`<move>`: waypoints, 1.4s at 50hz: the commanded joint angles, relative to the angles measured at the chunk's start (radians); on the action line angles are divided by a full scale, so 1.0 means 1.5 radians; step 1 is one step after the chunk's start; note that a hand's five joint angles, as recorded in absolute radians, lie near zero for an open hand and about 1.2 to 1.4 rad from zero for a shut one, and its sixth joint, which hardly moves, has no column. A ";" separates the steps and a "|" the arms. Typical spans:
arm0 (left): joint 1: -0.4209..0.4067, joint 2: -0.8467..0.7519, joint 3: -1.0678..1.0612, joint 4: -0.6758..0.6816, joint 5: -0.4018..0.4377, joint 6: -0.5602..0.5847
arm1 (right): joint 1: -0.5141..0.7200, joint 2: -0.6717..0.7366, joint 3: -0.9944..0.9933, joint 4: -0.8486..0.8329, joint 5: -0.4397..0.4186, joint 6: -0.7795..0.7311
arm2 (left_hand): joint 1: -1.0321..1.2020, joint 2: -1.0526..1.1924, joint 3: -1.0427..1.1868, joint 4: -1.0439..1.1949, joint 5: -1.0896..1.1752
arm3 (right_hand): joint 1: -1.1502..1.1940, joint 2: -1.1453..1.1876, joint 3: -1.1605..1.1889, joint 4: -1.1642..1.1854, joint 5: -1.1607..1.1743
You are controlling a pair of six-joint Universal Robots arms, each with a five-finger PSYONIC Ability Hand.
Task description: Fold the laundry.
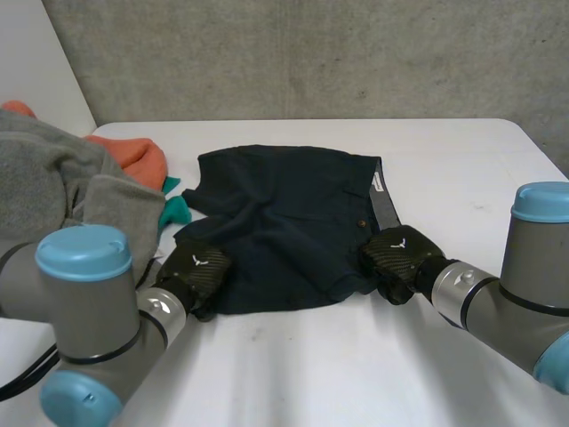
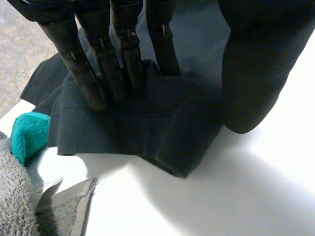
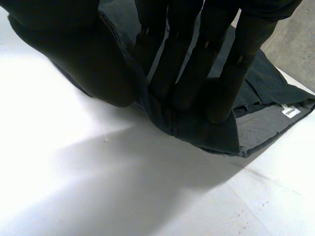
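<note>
While the dark navy shorts (image 1: pixel 293 222) lay spread in the middle of the white desk (image 1: pixel 356 374), the left hand (image 1: pixel 197 271) pinched their near left corner between straight fingers (image 2: pixel 93 83) and thumb. The right hand (image 1: pixel 396 258) pinched the near right corner, at the waistband's end, the same way. A grey towel (image 1: pixel 53 178), an orange cloth (image 1: pixel 133 153) and a teal cloth (image 1: pixel 176 206) lay heaped beside the left arm.

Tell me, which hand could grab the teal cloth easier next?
Probably left. The left hand pinches the shorts' corner right beside the teal cloth; the right hand holds the opposite corner, across the shorts.
</note>
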 commanded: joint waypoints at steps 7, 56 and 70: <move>-0.004 -0.013 0.022 0.038 -0.002 0.025 | -0.002 -0.004 -0.012 0.012 0.006 -0.010 | 0.500 0.503 0.503 0.507 0.509 | 0.018 -0.021 -0.028 -0.031 -0.024; 0.029 0.168 0.000 -0.035 0.037 -0.064 | 0.030 0.078 -0.185 0.048 0.083 -0.192 | 0.500 0.503 0.503 0.507 0.509 | 0.178 0.139 0.131 0.128 0.136; 0.034 0.394 0.245 -0.245 0.078 -0.141 | -0.034 -0.204 -0.378 0.337 0.061 -0.147 | 0.500 0.503 0.503 0.507 0.509 | 0.178 0.139 0.131 0.128 0.136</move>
